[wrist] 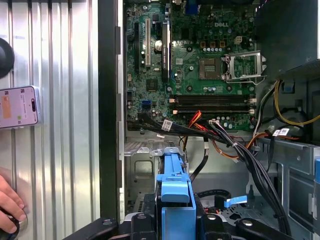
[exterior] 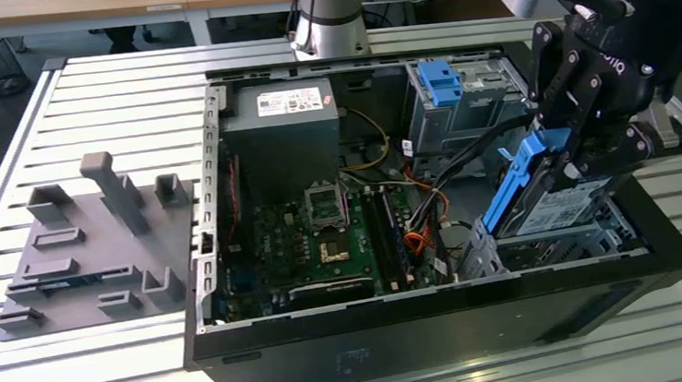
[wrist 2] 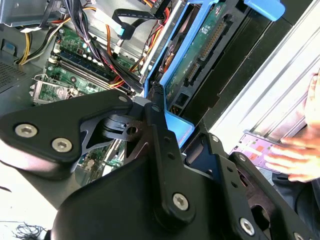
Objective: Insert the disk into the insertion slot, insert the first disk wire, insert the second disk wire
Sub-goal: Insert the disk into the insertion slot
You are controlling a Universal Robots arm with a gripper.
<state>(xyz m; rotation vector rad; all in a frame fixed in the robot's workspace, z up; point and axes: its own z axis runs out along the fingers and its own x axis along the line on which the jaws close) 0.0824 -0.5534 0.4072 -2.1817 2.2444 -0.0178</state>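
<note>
The gripper (exterior: 566, 153) has its fingers (wrist 2: 159, 125) clamped on the blue caddy of the disk (exterior: 550, 205). The disk hangs about upright at the exterior view's lower right, just above the insertion slot (exterior: 556, 248) and not yet seated. On the way in, I judge a caddy corner could catch the slot's rim or pinch the black cables (wrist: 240, 150) beside it. The exterior view gives the disk's labelled face, and the second wrist view its green circuit-board underside. Farther off, the first wrist view takes in a phone (wrist: 17, 106) and a hand (wrist: 9, 202) on the slatted worktop (wrist: 65, 75).
</note>
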